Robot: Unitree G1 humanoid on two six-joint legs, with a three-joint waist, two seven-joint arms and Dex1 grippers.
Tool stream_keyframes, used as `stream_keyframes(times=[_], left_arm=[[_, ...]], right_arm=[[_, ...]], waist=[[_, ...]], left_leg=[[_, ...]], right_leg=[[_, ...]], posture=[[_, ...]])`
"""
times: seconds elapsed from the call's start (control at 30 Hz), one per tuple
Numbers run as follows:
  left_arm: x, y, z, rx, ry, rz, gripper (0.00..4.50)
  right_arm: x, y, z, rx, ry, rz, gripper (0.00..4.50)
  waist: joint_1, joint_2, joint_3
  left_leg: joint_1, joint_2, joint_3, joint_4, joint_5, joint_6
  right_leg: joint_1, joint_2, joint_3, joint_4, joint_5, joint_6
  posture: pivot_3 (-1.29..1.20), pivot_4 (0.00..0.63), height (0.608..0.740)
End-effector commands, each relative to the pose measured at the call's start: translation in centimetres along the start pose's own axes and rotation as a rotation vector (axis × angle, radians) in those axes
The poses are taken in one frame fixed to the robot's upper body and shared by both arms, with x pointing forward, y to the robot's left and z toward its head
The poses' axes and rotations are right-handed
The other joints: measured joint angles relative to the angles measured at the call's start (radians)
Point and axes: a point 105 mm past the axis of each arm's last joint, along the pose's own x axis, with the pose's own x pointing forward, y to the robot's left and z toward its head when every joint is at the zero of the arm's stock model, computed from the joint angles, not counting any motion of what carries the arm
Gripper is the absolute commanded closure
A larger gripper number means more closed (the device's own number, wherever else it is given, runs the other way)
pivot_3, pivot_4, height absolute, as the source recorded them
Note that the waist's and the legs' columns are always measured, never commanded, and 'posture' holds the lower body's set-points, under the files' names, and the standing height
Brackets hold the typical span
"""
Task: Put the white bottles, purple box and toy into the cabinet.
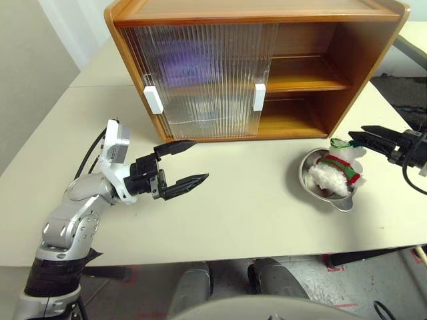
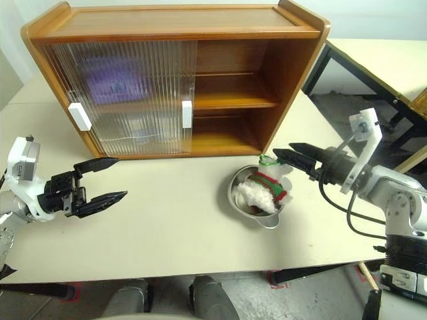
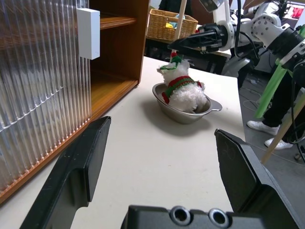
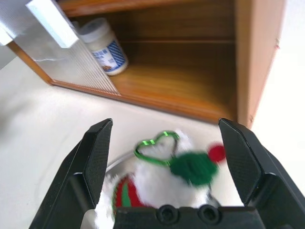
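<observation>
The wooden cabinet [image 1: 347, 47] stands at the back of the table, its ribbed sliding doors [image 1: 200, 73] covering the left half and the right half open. A purple shape [image 2: 110, 80], the purple box, shows blurred through the doors on the upper shelf. One white bottle [image 4: 105, 45] stands on the lower shelf by the door edge. The toy [image 1: 337, 173] lies in a steel bowl [image 1: 303, 175] in front of the open side. My right gripper [image 4: 166, 125] hovers open just above and beside the toy, empty. My left gripper [image 1: 200, 160] is open and empty over the table, left of centre.
The near table edge runs beneath my arms. Right of the table stands a second table [image 2: 373, 60] with black legs. The left wrist view shows a wicker basket [image 3: 171, 24] beyond the table, and a person's legs [image 3: 281, 95].
</observation>
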Motion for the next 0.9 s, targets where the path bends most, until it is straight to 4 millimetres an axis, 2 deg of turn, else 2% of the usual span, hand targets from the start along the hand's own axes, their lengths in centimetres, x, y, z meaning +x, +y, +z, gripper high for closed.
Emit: stream_keyframes(times=[0.03,0.43,0.9], left_arm=[[0.0,0.0,-0.1,0.0,0.022,-0.016,0.0],[0.0,0.0,-0.2,0.001,0.029,-0.028,0.0],[0.1,0.0,-0.1,0.0,0.033,-0.021,0.0]], right_arm=[[-1.0,-0.6,-0.2,0.036,0.0,-0.041,0.05],[-1.4,-0.7,-2.3,0.087,0.084,-0.071,0.05],[1.2,0.9,-4.1,0.134,0.106,0.005,0.05]], waist=[[-0.001,0.0,0.0],[-0.003,0.0,0.0],[-0.005,0.0,0.0]], left_leg=[[0.0,0.0,0.0,0.0,0.0,0.0],[0.0,0.0,0.0,0.001,0.0,0.0],[0.0,0.0,0.0,0.001,0.0,0.0]], right_leg=[[0.0,0.0,0.0,0.0,0.0,0.001],[0.0,0.0,0.0,0.0,-0.002,0.004],[0.001,0.0,0.0,0.0,0.0,0.006]], posture=[[-0.13,0.065,0.74],[-0.13,0.069,0.74],[-0.13,0.073,0.74]])
